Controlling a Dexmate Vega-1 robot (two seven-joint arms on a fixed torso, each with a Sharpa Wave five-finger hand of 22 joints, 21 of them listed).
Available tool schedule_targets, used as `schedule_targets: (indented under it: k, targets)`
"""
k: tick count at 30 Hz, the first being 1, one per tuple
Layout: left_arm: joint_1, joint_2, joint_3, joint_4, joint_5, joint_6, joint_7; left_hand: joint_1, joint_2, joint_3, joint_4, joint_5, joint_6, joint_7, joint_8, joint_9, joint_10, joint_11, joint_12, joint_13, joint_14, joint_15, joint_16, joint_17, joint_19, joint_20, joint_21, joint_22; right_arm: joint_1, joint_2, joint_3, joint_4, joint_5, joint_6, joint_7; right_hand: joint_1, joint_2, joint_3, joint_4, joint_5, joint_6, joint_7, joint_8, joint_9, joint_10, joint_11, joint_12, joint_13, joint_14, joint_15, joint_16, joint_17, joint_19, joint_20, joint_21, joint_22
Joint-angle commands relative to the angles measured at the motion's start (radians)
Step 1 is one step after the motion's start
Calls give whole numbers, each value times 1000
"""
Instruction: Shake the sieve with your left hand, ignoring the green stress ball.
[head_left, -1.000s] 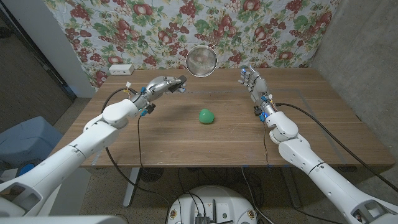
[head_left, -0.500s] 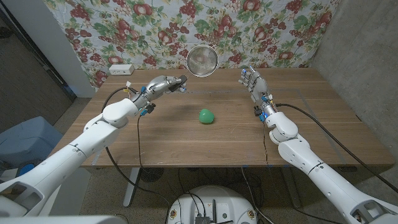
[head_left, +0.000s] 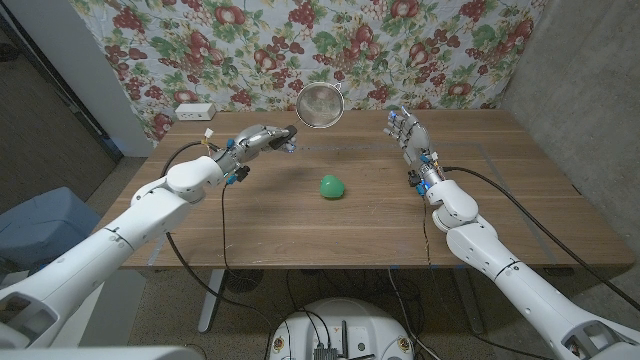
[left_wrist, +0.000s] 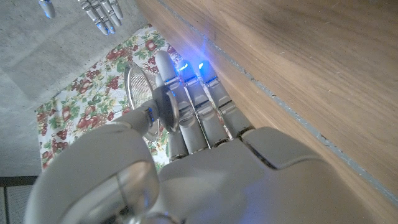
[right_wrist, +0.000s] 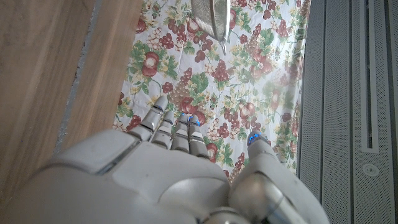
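Up above the far left part of the table, the left hand was closed around the dark handle of the sieve, its fingers wrapped over the grip. From the head view, the handle ran from the hand toward the back of the table, and the round metal mesh bowl of the sieve was held clear of the wood, raised in front of the flowered cloth that hung behind the table. The left wrist view showed the same hold from close by: the fingers lay along the handle, with the mesh bowl beyond them against the cloth, and the table edge ran alongside.

Across from it, the right hand stood over the far right part of the table, holding nothing, its fingers straight and slightly spread, pointing toward the cloth. The right wrist view showed the palm side of that hand with the fingers reaching toward the flowered pattern, and the rim of the sieve showed beyond them.

Between the two hands and nearer the robot, the green stress ball sat on the bare wood near the middle of the table, well apart from both hands and from the sieve. A white power strip lay at the far left corner of the table, near the cloth.
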Motion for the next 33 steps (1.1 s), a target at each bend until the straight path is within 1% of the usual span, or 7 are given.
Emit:
schedule_targets:
  k: [1,3,10,23,33]
  targets:
    - [-33,46,-5,-117,-99,347,69,47,49,5,-10,8,10,10,11,3,93,-79,-9,-3,12,-105,6,2,13,-35,11,-1,6,3,-4,6,-1,-3,1,-8,5,4,-8,0,4,10,7,1,2,8,5,1,1,9,6,-2,12,1,-3,0]
    - [-40,50,-3,-125,-115,383,74,48,50,6,-11,8,9,15,12,3,94,-76,-11,-4,12,-105,6,1,14,-34,14,-2,5,4,-3,6,0,-4,0,-8,6,4,-9,0,3,11,7,0,1,8,5,0,0,9,7,-4,12,1,-5,0]
    - [-53,60,7,-133,-132,416,77,52,51,9,-14,7,9,22,12,1,94,-74,-17,-8,14,-103,5,1,16,-33,19,-3,6,3,-3,5,3,-5,3,-9,7,3,-11,0,3,11,7,0,1,8,5,-4,0,9,8,-7,13,1,-9,0]
    - [-58,67,16,-131,-140,413,80,55,52,13,-14,6,6,25,13,0,95,-69,-24,-9,16,-102,4,-1,16,-34,26,-6,8,-2,-6,5,1,-6,11,-12,8,2,-14,-1,3,11,7,0,1,7,6,-10,-1,9,10,-15,16,1,-19,0]
    - [-57,66,19,-121,-137,380,72,56,52,15,-13,4,5,25,15,0,97,-71,-26,-6,17,-101,4,-1,14,-36,31,-8,10,0,-7,11,1,-4,14,-14,10,2,-17,-1,3,10,8,0,1,6,6,-14,-2,11,11,-20,19,1,-25,0]
